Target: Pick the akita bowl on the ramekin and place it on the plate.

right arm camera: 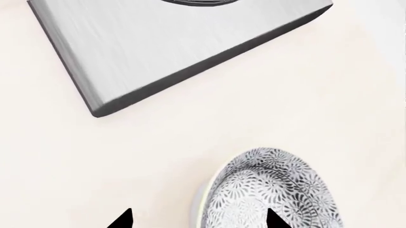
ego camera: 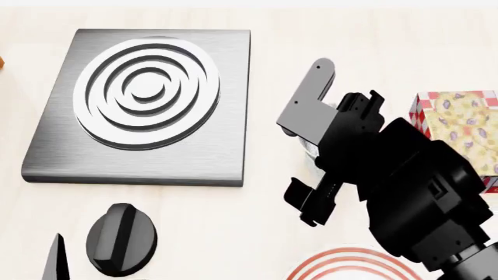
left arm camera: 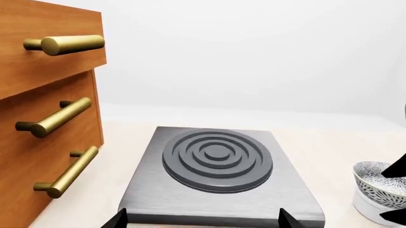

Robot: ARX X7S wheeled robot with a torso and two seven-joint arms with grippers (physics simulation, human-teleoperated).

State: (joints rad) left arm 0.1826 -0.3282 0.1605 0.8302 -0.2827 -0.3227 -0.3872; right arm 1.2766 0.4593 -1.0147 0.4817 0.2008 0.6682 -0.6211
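Right gripper (right arm camera: 198,219), jaws spread wide and empty, above the bowl (right arm camera: 273,190), whose near rim lies between the fingertips (right arm camera: 123,219). The bowl sits on the ramekin (left arm camera: 374,209). It looks rigid, light, glazed and slippery, breakable; best pinched across one rim wall. Plate (ego camera: 350,265) near.

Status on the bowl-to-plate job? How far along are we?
Early. Done: the right tool is positioned over the speckled black-and-white akita bowl. In hand: the grasp; in the right wrist view one fingertip overlaps the bowl's inside, the other sits outside its rim, jaws open. The bowl sits on the white ramekin, unlifted. Left: close, lift, carry to the red-ringed white plate at the head view's bottom edge.
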